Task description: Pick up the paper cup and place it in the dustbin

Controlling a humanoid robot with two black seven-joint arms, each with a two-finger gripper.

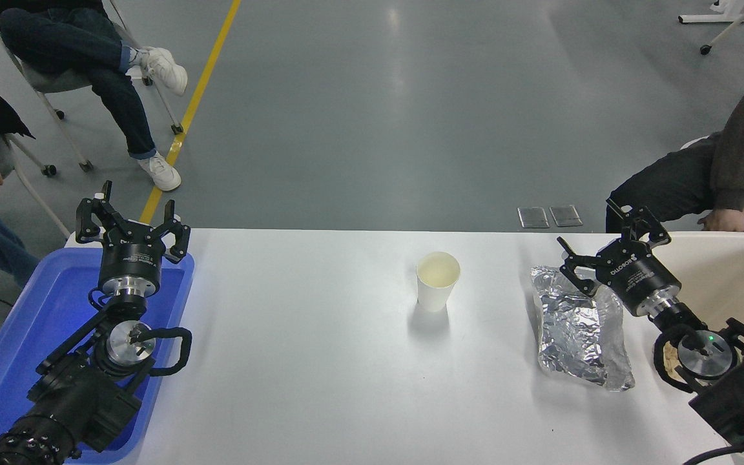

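From the head view, the paper cup [438, 281] stands upright near the middle of the white table [320, 361], its mouth open upward and its pale cream inside showing, with nothing touching it. To its right, apart from it, lies a crumpled silver foil bag [580, 332], lengthwise toward the camera. The right gripper [595, 242] hangs over the foil bag's far right corner, angled up and to the left, its fingers spread wide and holding nothing; it is well clear of the cup. The right arm runs back from it to the lower right corner of the picture, passing over the near left part of the dustbin [733, 271], the large cream bin that sits at the table's right end just beside the foil bag. A small tan wad [669, 358] shows on the table beside the arm's wrist. At the left end of the table sits a shallow blue tray [23, 323], and the left gripper [132, 216] is held over its far edge, pointing away from the camera, fingers splayed apart and empty; its arm comes in from the lower left corner above the tray. Beyond the table, on the grey floor with a yellow line, one person is seated at the upper left with crossed legs and white shoes, another shows at the left edge, and a third sits at the right with a hand [724, 221] just behind the dustbin's far rim.
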